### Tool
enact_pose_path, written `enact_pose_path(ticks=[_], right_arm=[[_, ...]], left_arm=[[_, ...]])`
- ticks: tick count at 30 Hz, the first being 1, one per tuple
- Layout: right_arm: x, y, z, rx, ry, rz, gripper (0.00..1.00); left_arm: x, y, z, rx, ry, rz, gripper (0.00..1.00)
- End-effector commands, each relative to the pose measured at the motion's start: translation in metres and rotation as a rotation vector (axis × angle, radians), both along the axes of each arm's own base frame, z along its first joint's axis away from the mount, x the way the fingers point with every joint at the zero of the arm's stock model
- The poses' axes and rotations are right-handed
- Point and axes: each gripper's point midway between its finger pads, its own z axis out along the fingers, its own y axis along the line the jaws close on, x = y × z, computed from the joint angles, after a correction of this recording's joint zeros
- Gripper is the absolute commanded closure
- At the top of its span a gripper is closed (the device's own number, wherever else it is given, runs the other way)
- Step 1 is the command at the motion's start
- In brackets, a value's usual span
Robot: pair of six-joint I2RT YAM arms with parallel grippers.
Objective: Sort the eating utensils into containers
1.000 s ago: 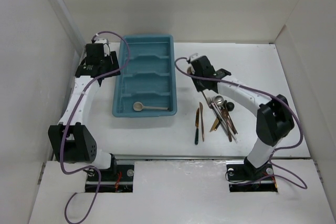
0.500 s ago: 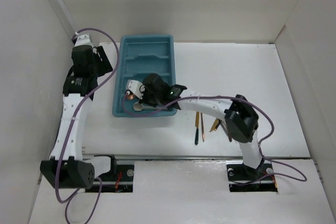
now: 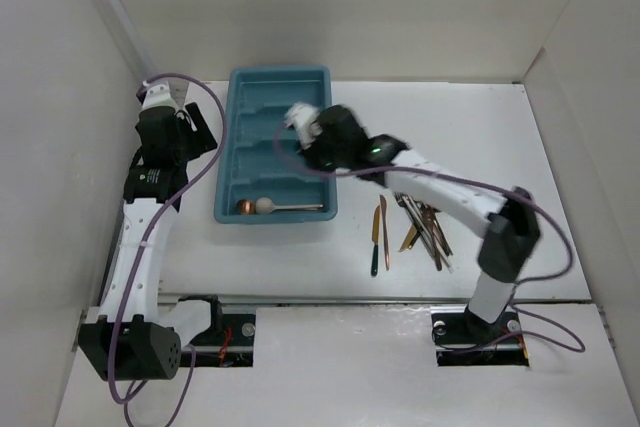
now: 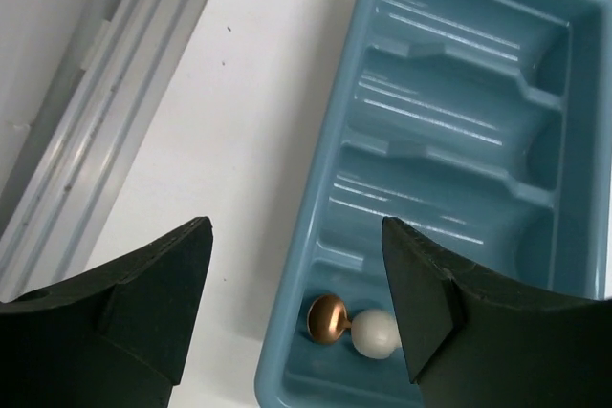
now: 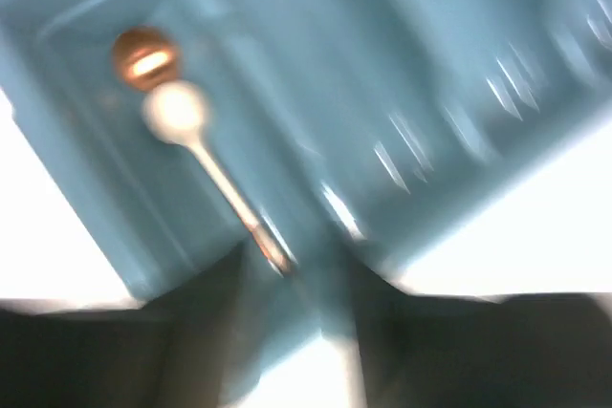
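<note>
White tabletop point(image 3: 470, 127); utensil pile point(image 3: 425, 227) overhead only.

No text, label, brand name, number or sign can be read in any of the views. The right wrist view is too blurred to show any lettering.

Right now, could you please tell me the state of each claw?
Left claw: open, holding nothing.
Right claw: blurred, but appears open, holding nothing.
</note>
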Motion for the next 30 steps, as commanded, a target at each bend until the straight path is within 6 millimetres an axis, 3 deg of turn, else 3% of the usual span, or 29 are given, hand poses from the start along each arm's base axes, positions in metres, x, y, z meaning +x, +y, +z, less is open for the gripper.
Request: enact_pose_path(ticks=[1, 2, 3, 4, 5, 7, 8, 10, 11, 18, 24, 30], right_arm=[[0.027, -0.148, 0.006, 0.096, 0.251, -0.536, 0.78], [0.021, -0.183, -0.006, 0.091, 0.324, -0.641, 0.89], [0.014, -0.213, -0.025, 0.089, 0.416, -0.774, 0.93], [-0.005, -0.261, -0.061, 0.026, 0.537, -0.899, 0.93], [-0.014, -0.278, -0.070, 0.018, 0.571, -0.954, 0.87], [-0.026, -0.302, -0.068, 0.049, 0.560, -1.051, 0.78], [-0.039, -0.313, -0.080, 0.026, 0.576, -1.088, 0.74], [-0.047, -0.322, -0.080, 0.066, 0.576, -1.132, 0.73], [-0.054, -0.328, -0.094, 0.045, 0.597, -1.149, 0.72], [-0.078, -0.326, -0.135, 0.005, 0.715, -1.184, 0.72], [-0.093, -0.334, -0.138, -0.029, 0.736, -1.228, 0.72], [-0.099, -0.337, -0.164, -0.095, 0.774, -1.234, 0.70]], left_arm=[[0.002, -0.006, 0.009, -0.013, -0.084, -0.034, 0.31], [0.003, -0.006, 0.002, -0.025, -0.083, -0.028, 0.31], [0.004, -0.008, 0.002, -0.030, -0.083, -0.040, 0.31], [0.006, -0.012, -0.004, -0.046, -0.074, -0.053, 0.31], [0.006, -0.014, -0.004, -0.049, -0.073, -0.061, 0.31], [0.010, -0.016, -0.005, -0.055, -0.073, -0.074, 0.31], [0.010, -0.016, -0.005, -0.055, -0.073, -0.074, 0.31], [0.010, -0.016, -0.008, -0.043, -0.073, -0.079, 0.31], [0.009, -0.015, -0.013, -0.035, -0.061, -0.082, 0.31], [0.011, -0.014, -0.016, -0.011, -0.048, -0.093, 0.31], [0.010, -0.014, -0.018, -0.019, -0.059, -0.089, 0.31], [0.009, -0.014, -0.023, -0.019, -0.048, -0.089, 0.31]])
